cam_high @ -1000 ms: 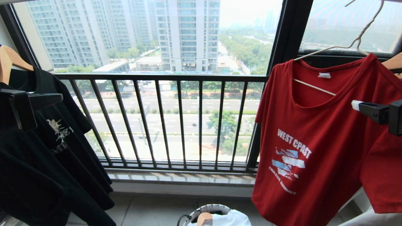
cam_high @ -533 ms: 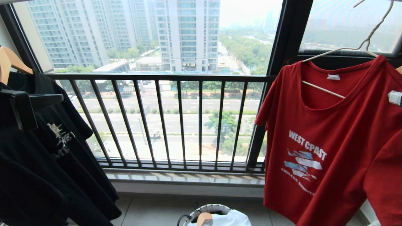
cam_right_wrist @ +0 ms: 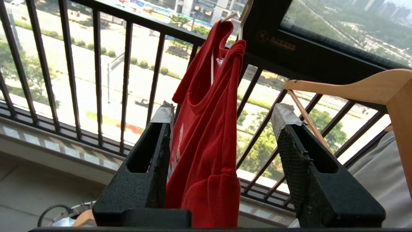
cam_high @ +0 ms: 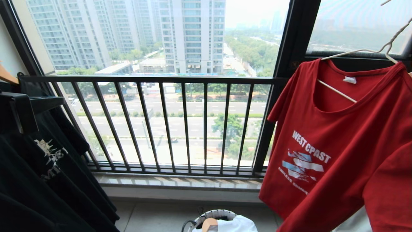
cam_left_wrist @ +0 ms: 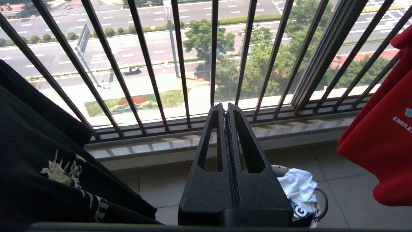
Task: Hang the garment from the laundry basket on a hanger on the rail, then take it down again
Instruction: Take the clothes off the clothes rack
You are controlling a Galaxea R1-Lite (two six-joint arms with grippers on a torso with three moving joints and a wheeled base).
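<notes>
Woven-rimmed laundry basket (cam_high: 215,213) on floor, white cloth (cam_high: 239,224) inside

The garment (cam_high: 338,151) — a red short-sleeved T-shirt with a white and light-blue chest print — hung tilted on the thin whitish wire hanger (cam_high: 360,51) by the window's right side. Below, on the floor, stood the laundry basket (cam_high: 214,215) — small, round, woven-rimmed — holding white cloth.
</notes>
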